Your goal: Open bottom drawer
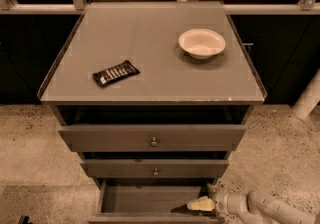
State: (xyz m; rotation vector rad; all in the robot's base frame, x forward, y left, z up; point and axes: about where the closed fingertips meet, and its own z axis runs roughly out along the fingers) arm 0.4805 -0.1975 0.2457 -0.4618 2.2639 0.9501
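Camera view, looking down on a grey table (150, 28) with three drawers stacked in its near face. On top: a pale bowl (202, 43) far right and a dark wrapped snack bar (115, 73) left of centre, the two well apart. Top drawer (100, 138) and middle drawer (115, 169) both sit shut or nearly so, each with a small round knob at centre. The bottom drawer (145, 199) is lowest, at the near edge of the frame. It stands pulled out, its bare inside open to view, and its front panel is cut off by the frame, so no knob shows. The claw (202, 204) comes in from the near right on a pale arm, its cream tip lying over the drawer's right inner corner, close to or touching the side wall. I cannot tell whether it is wide or narrow, since the tip is blurred into one shape. Judgement: the drawer looks mostly open, so the task is near done, though how much travel is left can't be read. It should handle as a stiff, light, empty box sliding straight out. The knob is likely small and slippery, so the front lip or inner face near the middle is the surer hold. An off-centre pull may rack it on its runners.
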